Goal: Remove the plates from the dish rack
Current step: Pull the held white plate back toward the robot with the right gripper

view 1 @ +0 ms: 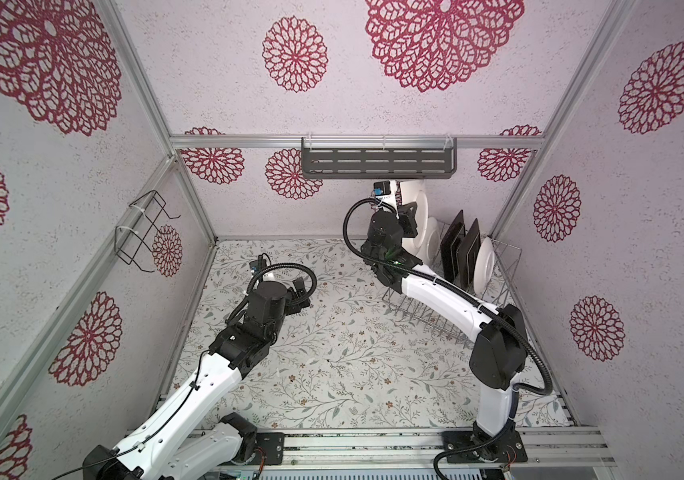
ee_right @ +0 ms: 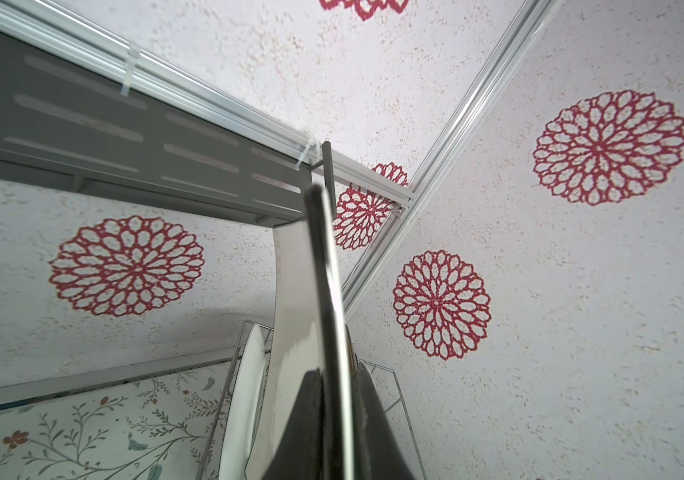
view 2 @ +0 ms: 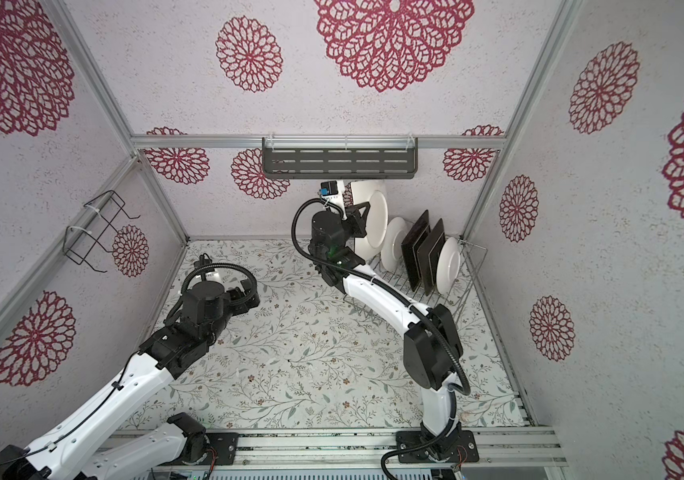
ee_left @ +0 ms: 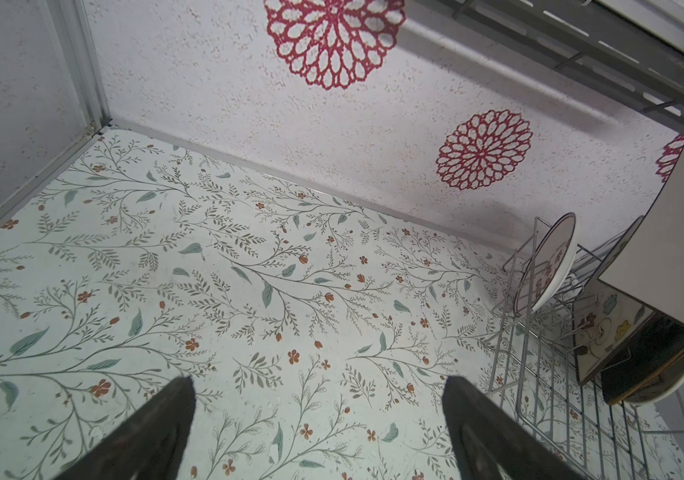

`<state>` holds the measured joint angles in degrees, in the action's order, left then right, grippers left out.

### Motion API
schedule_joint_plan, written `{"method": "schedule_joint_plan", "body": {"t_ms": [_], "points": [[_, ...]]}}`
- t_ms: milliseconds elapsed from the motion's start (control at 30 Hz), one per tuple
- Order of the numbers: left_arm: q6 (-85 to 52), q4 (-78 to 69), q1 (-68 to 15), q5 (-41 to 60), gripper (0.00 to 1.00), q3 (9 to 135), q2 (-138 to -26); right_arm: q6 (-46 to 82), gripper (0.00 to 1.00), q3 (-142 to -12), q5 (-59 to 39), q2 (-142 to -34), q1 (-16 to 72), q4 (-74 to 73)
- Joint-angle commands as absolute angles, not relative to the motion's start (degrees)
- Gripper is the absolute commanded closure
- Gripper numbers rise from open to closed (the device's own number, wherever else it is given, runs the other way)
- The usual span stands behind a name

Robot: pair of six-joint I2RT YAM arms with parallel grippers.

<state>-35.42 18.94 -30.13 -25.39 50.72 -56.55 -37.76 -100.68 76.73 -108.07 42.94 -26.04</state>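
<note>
At the far right corner of the surface (view 2: 311, 357), the right pincer (view 2: 359, 217) is clamped tight on the rim of the square white plate (view 2: 373, 216) and holds it on edge above one end of the dish rack (view 2: 473, 253). That upright hold makes sense to me. The plates stand between prongs, so each one has to rise straight out before it can travel sideways. From the right wrist the plate runs edge-on between the two fingers (ee_right: 302, 415), thin and glossy, so the grip is on a narrow strip of rim only.

Four plates stand in the rack. The nearest round plate (view 2: 394, 247) is just beside the raised one, then come two dark square plates (view 2: 417, 249), and the far round plate (view 2: 449, 262) is at the rack's other end.

Headroom is tight. The grey shelf (view 2: 338, 162) hangs directly over the raised plate's top corner, and the back wall is close behind it. I'd say there is little left to gain upward, and the free way out is toward the bare middle of the surface.

The left pincer (view 2: 248, 293) hangs over that open stretch with its jaws spread wide and nothing in them. It is well apart from the rack, perhaps placed to receive the plate.
</note>
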Motion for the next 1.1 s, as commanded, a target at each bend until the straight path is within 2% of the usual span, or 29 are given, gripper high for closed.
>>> {"method": "schedule_joint_plan", "body": {"t_ms": [0, 233, 367, 467, 700, 867, 1067], "points": [[-35.8, 19.6, -30.5, -25.7, 0.03, 50.6, -55.1, -34.4, 1.00, -102.2, 77.3, -100.0, 44.5, -29.4], [-36.9, 19.8, -30.3, -23.9, 0.03, 50.5, -55.4, -11.8, 1.00, -101.5, 72.8, -92.8, 47.1, -5.7], [-37.6, 19.8, -30.1, -21.7, 0.03, 50.3, -55.7, 3.0, 1.00, -101.8, 64.6, -89.5, 47.4, 7.7], [-38.2, 19.0, -29.3, -18.8, 0.03, 50.2, -55.6, 9.0, 1.00, -99.3, 59.2, -86.7, 47.4, 10.4], [-40.9, 17.1, -26.1, -11.0, 0.03, 50.0, -55.7, 16.8, 1.00, -89.8, 47.8, -79.9, 47.4, 7.5], [-42.3, 17.1, -24.9, -8.4, 0.03, 50.3, -55.4, 20.5, 1.00, -78.2, 39.0, -72.6, 47.4, -3.5], [-43.6, 16.8, -24.1, -6.2, 0.03, 50.8, -55.6, 26.2, 1.00, -66.1, 35.6, -66.9, 47.5, -18.7]]}}
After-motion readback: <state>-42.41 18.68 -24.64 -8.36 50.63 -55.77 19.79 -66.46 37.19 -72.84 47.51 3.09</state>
